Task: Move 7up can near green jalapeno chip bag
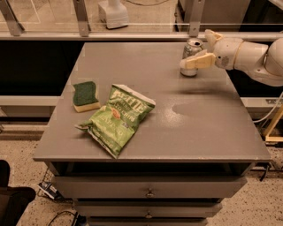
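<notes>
the 7up can (192, 47) stands upright near the far right corner of the grey table (212, 128), its shiny top facing up. the gripper (199, 52) is at the can, reaching in from the right on the end of a white arm (252, 55) that hangs over the table's right edge. a pale yellow part of the claw lies across the front of the can, low on its side. the claw is open, only set around the can and not clamped on it.

the green jalapeno chip bag (117, 119) lies flat on the left half of the table, nearer the front edge, crinkled and turned at a slant, with its pale lettering towards the far side. it is well apart from the can, with a bare stretch of tabletop between them. a green-and-yellow sponge (85, 96) lies just beside the bag, on its left, close to the table's left edge.

below the tabletop a drawer front (150, 190) with a small knob shows. a white object (113, 13) stands on the floor beyond the far edge.
</notes>
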Robot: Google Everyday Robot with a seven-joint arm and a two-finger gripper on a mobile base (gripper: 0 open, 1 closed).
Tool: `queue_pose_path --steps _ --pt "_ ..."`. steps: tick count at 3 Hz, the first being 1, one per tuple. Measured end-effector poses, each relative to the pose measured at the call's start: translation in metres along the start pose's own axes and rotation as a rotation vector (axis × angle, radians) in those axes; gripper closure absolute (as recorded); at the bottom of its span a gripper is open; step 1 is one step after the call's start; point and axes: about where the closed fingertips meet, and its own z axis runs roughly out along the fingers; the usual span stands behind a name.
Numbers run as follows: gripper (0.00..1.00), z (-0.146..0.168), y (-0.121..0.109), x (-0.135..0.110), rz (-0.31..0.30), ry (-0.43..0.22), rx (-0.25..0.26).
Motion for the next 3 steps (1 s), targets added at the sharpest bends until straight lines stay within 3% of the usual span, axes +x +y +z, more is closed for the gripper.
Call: queue_pose_path --steps 1,2,3 --pt "0.0 0.001 0.0 0.011 0.037 -0.016 -0.024" --pt "0.17 0.001 0.004 0.024 0.082 -0.049 -0.048" --pt "0.41 0.005 0.006 0.025 0.084 -0.051 -0.054"
